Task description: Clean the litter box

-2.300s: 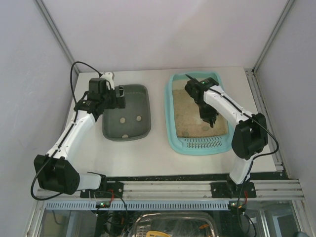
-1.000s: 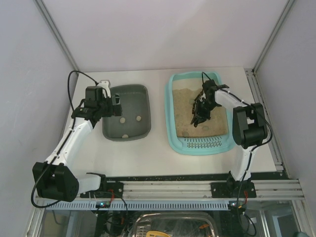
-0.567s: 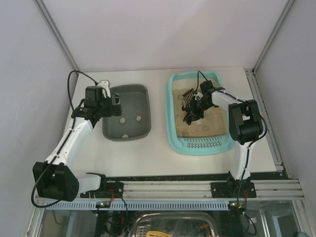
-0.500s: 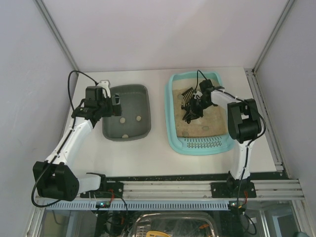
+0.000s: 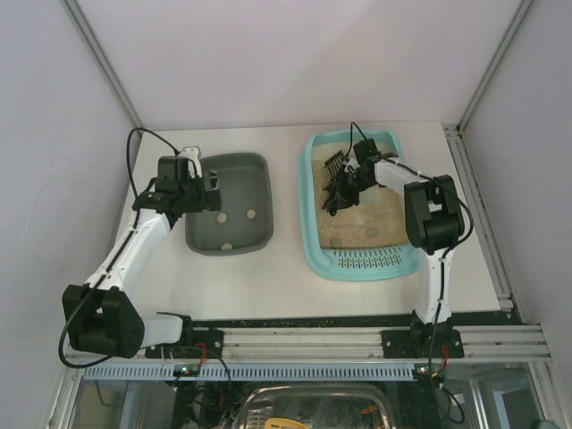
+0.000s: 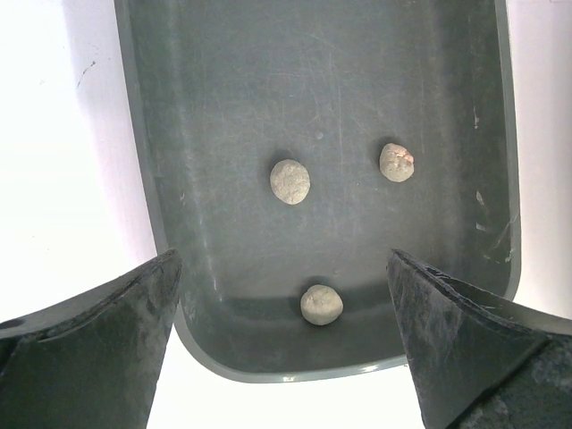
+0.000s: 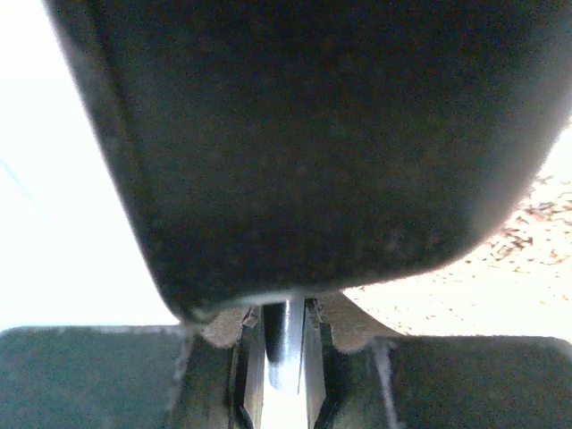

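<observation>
Top external view: right gripper — clamped on the scoop — has swept to 11 o'clock inside the litter box, at 3 o'clock of the grey tray; likely a sifting pass. Left gripper gapes wide.

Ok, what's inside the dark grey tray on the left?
Inside the grey tray, three small tan clumps lie apart on its bare floor. The left jaws hide part of its left edge.

A bare strip of tabletop runs between the dark grey tray and the litter box. The right arm and its black slotted scoop crowd the box's far half, while the near sand lies open. Three pale lumps dot the tray floor, well apart.
</observation>
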Robot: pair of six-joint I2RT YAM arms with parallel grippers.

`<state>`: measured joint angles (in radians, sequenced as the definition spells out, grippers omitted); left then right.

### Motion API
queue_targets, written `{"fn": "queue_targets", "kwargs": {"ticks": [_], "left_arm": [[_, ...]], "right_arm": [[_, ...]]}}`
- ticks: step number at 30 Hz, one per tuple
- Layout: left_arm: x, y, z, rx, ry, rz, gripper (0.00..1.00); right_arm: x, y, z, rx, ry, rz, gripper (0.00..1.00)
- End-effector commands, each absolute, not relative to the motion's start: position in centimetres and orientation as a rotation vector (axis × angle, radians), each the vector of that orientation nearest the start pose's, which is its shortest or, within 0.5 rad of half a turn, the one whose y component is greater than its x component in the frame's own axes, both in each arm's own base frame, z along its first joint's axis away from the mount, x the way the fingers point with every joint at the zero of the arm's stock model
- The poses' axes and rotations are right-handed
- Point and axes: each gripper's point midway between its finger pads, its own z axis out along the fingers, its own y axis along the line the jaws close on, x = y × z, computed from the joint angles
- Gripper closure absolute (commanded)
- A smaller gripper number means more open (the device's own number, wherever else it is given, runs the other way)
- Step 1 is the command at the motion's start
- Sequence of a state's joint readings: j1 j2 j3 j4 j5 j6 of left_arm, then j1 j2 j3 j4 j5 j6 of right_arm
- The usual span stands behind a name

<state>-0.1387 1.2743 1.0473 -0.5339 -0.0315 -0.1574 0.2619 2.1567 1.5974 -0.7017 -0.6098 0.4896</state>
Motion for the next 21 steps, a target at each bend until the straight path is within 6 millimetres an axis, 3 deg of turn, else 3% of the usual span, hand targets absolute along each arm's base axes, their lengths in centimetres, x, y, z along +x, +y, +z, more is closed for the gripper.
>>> {"fn": "queue_targets", "kwargs": {"ticks": [1, 6, 10, 16, 21], "left_arm": [[35.5, -4.8, 18.6, -0.047, 2.273, -0.113, 0.0], [35.6, -3.8, 19.8, -0.027, 2.259, -0.038, 0.0], [35.9, -3.3, 21.1, -0.007, 2.223, 0.003, 0.0], [35.7, -5.1, 22.3, 0.049, 2.203, -0.117, 0.0], [34.2, -6.3, 23.4, 0.223, 2.229, -0.175, 0.0]], "right_arm": [[35.3, 24.1, 5.6, 0.233, 2.897, 1.264, 1.0], [32.9, 22.9, 7.7, 0.168, 2.805, 1.348, 1.0], [32.0, 22.5, 9.4, 0.138, 2.732, 1.374, 1.0], [32.0, 21.7, 11.4, 0.13, 2.63, 1.384, 1.0], [31.2, 19.4, 12.1, 0.177, 2.52, 1.42, 1.0]]}}
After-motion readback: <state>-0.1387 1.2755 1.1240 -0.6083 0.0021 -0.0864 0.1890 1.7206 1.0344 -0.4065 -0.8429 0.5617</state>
